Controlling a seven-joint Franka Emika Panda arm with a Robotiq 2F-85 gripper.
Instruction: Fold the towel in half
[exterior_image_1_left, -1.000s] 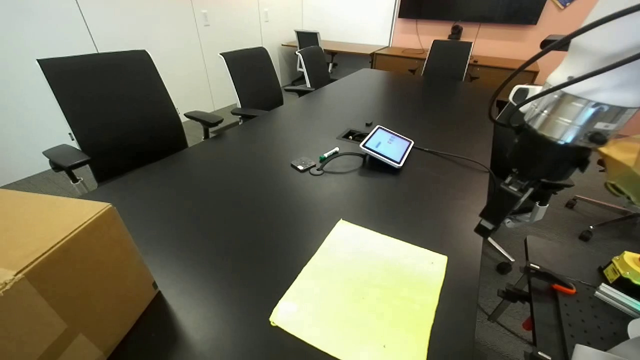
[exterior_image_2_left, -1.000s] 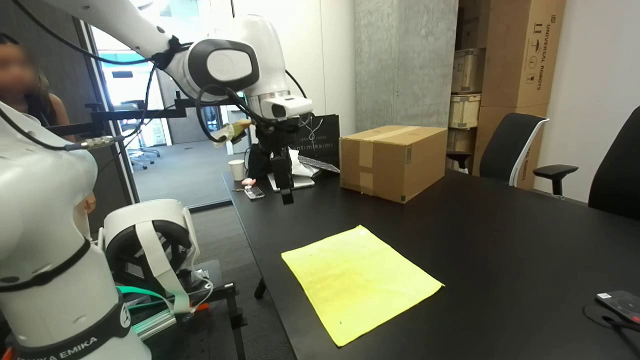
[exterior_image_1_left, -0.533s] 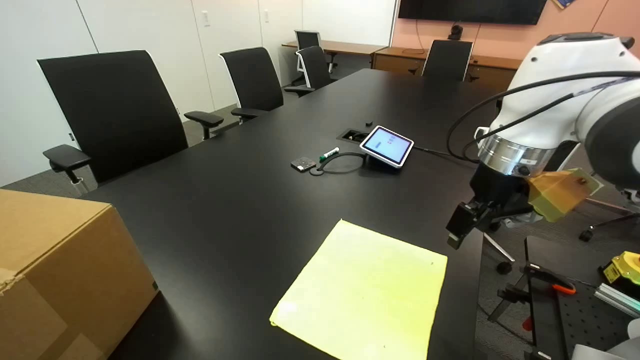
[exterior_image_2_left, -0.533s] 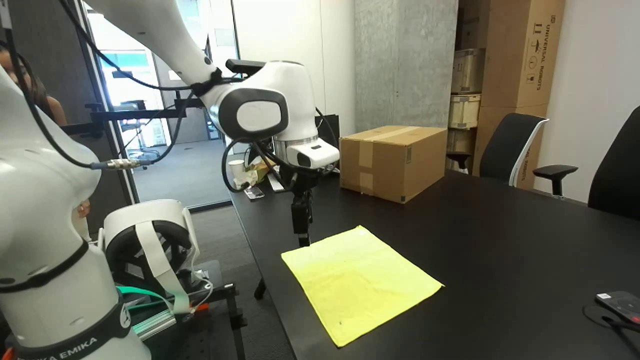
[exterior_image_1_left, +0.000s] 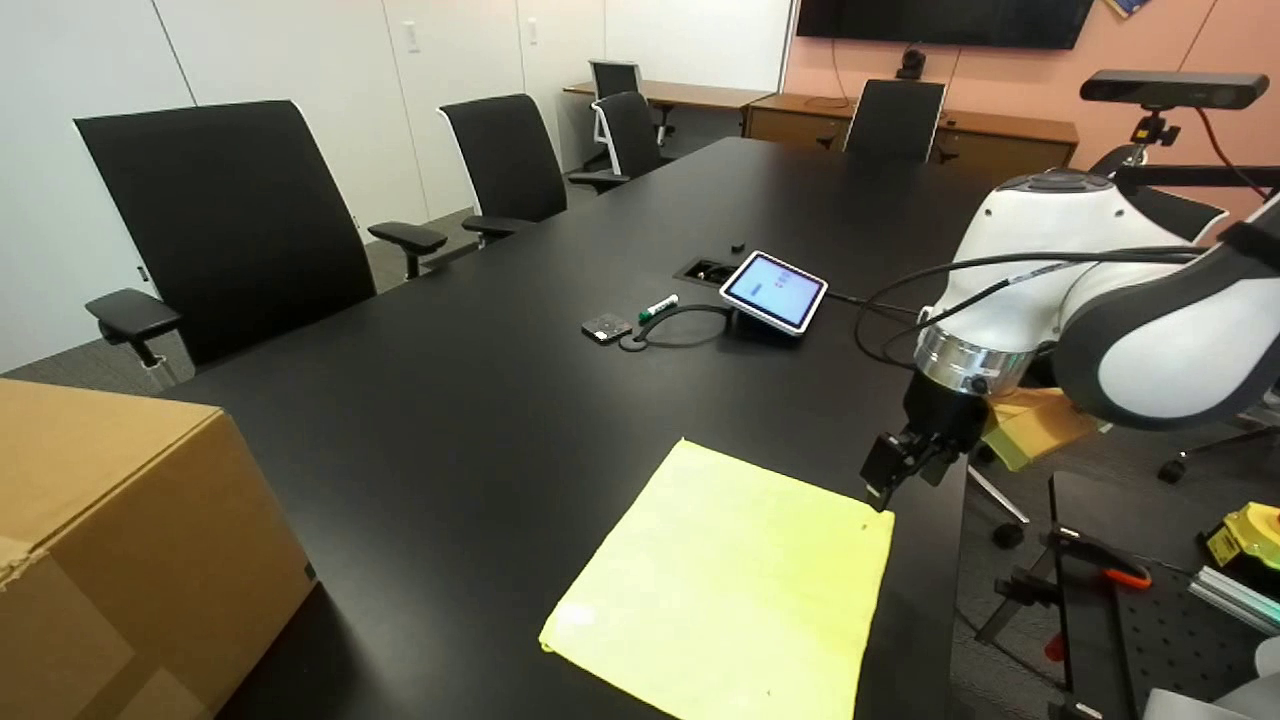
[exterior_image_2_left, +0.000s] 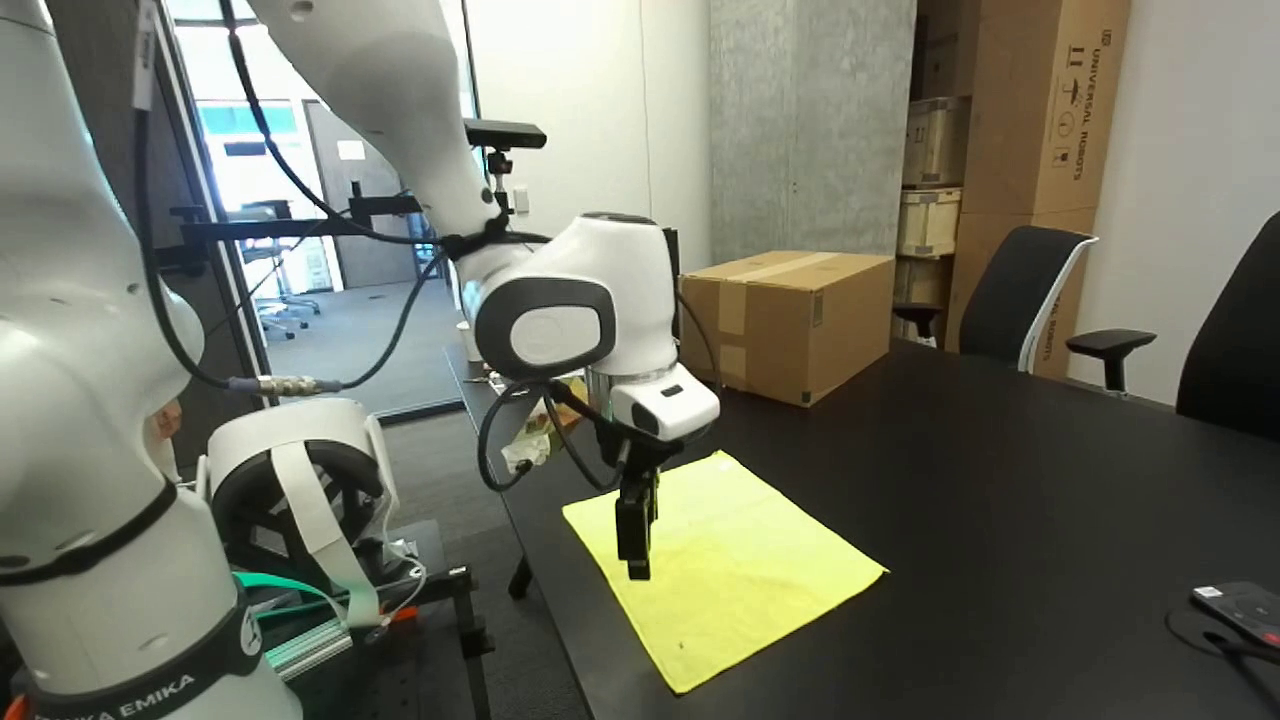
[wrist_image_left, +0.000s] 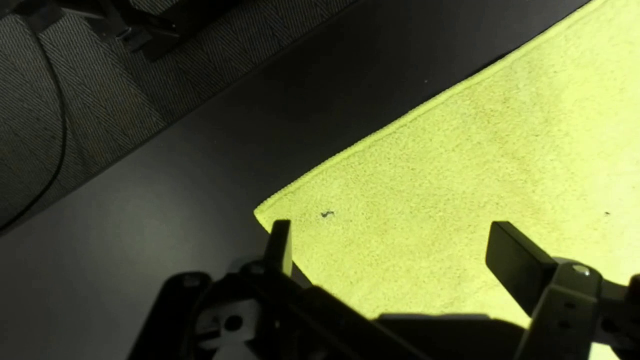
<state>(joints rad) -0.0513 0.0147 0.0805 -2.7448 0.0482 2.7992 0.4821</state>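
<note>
The pale yellow towel lies flat and unfolded on the black table in both exterior views (exterior_image_1_left: 730, 590) (exterior_image_2_left: 740, 560). A small dark mark shows near one corner in the wrist view, where the towel (wrist_image_left: 440, 165) fills the right side. My gripper (wrist_image_left: 390, 227) is open and empty, with its fingers wide apart above that corner. One finger is by the towel's edge and the other is over the cloth. In the exterior views my gripper (exterior_image_1_left: 890, 492) (exterior_image_2_left: 640, 570) points down near the towel's corner on the robot's side. Whether the fingertips touch the cloth cannot be told.
A brown cardboard box (exterior_image_1_left: 170, 560) (exterior_image_2_left: 780, 320) stands on the table (exterior_image_1_left: 450, 450). A tablet (exterior_image_1_left: 775, 292), a green marker (exterior_image_1_left: 658, 307) and a small dark square item (exterior_image_1_left: 607, 328) lie further along. The table's edge runs close beside the towel in the wrist view (wrist_image_left: 165, 130).
My gripper has moved down to the towel's near corner. The towel has not moved.
</note>
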